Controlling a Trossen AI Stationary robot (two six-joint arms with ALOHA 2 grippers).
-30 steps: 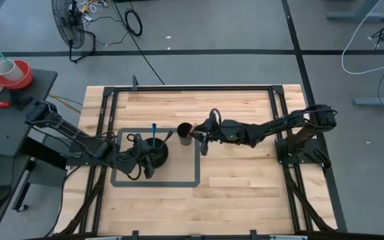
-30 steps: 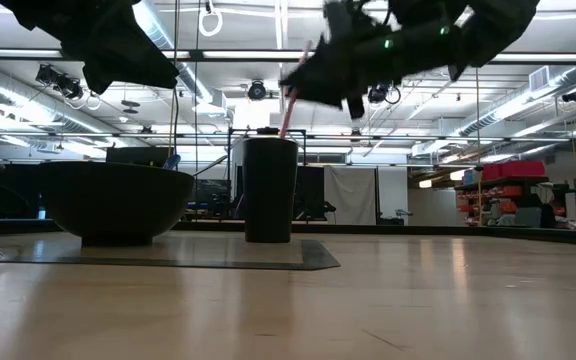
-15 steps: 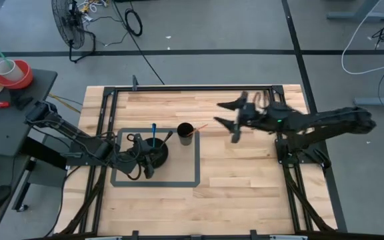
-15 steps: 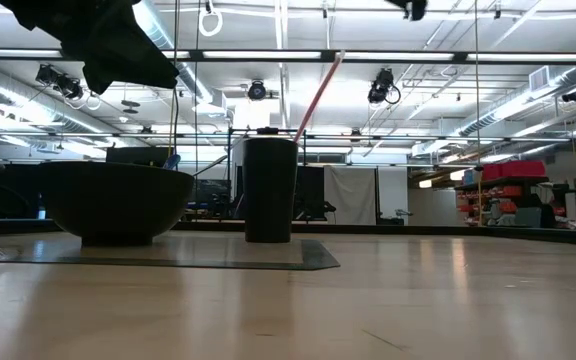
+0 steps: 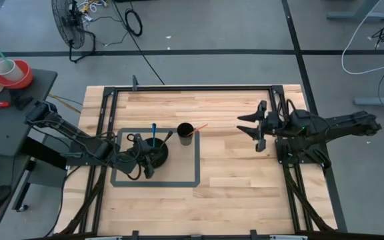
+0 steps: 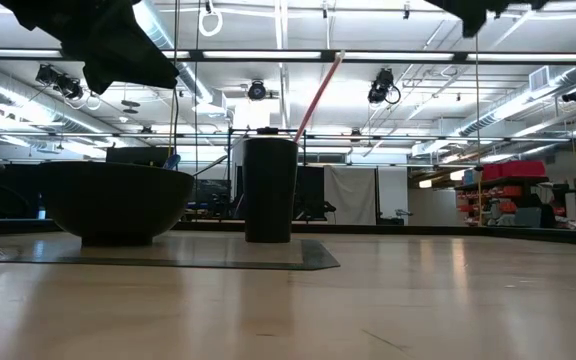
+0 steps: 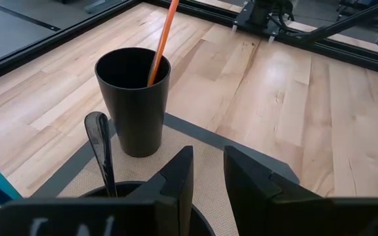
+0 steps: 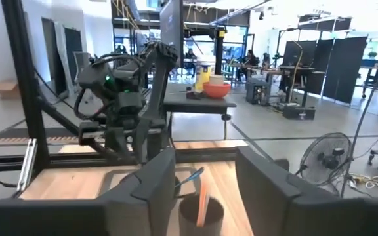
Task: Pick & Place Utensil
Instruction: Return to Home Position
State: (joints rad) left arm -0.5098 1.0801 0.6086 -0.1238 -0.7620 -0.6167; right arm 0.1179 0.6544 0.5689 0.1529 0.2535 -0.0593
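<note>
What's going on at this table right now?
The placing looks done: the orange straw leans in the black cup on the gray placemat, and a black spoon stands in the black bowl beside it. The right gripper hangs open and empty over the wooden table, right of the mat. The left gripper hovers above the bowl, open, holding nothing.

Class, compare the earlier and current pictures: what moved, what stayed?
The right tool let go of the orange straw and drew back rightward from the black cup, open. The straw stays leaning in the cup; the left tool still hovers over the black bowl.
</note>
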